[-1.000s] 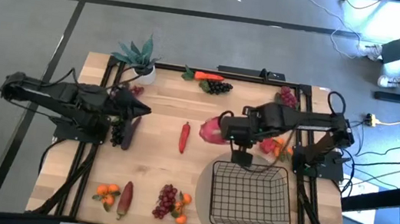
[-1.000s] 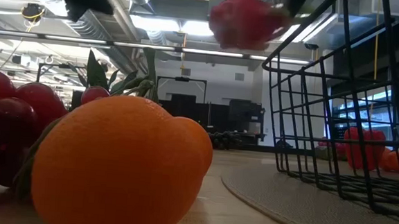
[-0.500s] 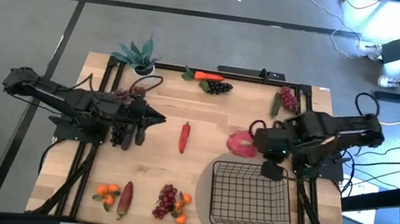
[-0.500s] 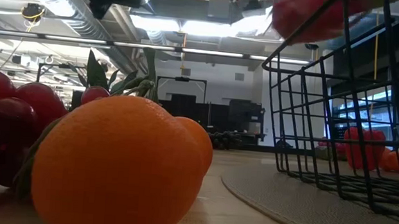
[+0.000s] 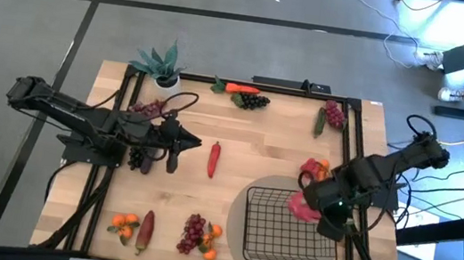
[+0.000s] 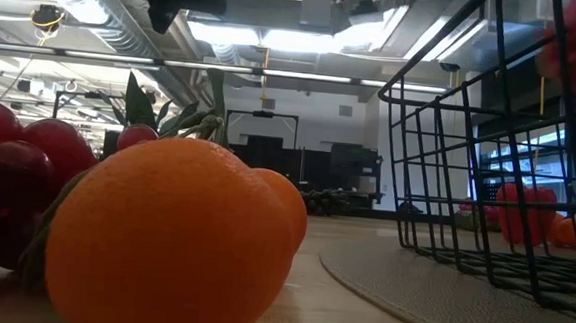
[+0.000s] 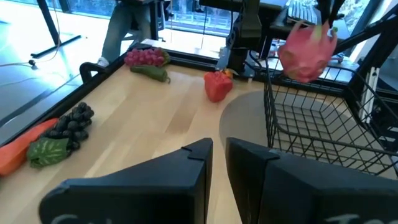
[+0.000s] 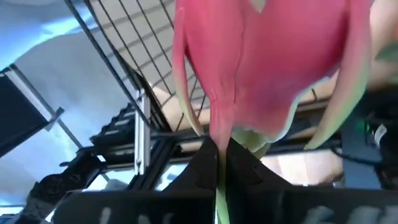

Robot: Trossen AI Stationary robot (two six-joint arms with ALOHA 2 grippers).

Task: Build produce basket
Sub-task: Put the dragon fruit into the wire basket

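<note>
The pink dragon fruit hangs from my right gripper, which is shut on it, over the far right corner of the black wire basket. The left wrist view shows the dragon fruit above the basket's rim. The basket stands on a round grey mat. My left gripper hovers left of centre, pointing toward the table's right. Its fingers stand a narrow gap apart with nothing between them. A long red pepper lies just beyond its tips. My right gripper pinches one green-tipped scale of the dragon fruit between its two fingertips. The fingers come steeply from above, slanting down. The fruit hangs below them, lifted clear over the basket's rim.
Along the far edge lie a carrot, dark grapes, red grapes, a green pepper and a potted plant. A red pepper with an orange lies beside the basket. Grapes and oranges, a potato lie near.
My right gripper has carried the dragon fruit from the table's middle toward the right and near edges, to above the basket's far right corner, tipping downward and rolling as it went. My left gripper has moved toward the table's right, nearer the long red pepper.
</note>
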